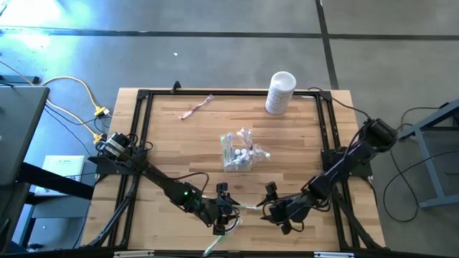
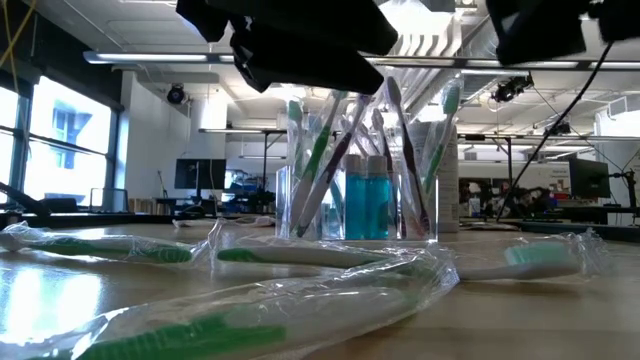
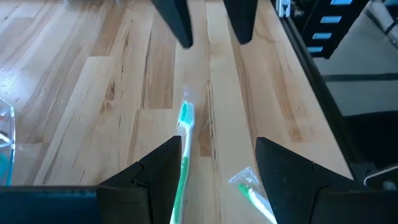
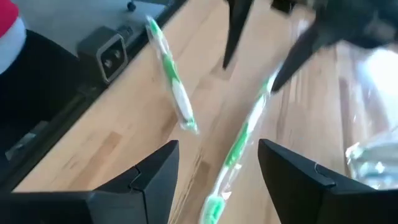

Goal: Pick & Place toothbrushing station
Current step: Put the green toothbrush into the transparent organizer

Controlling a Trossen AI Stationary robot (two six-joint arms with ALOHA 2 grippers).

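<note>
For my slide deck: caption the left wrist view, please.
Left tool open above a wrapped green toothbrush on the wooden table, right tool opposite.

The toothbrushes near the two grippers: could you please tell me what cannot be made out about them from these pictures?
- High view: the wrapped toothbrush between left gripper and right gripper is too small to judge contact.
- Left wrist view: its handle is cut off by the bottom edge.
- Low view: both grippers are cropped at the top edge.
- Clear cup: overlapping brushes prevent a count.
</note>
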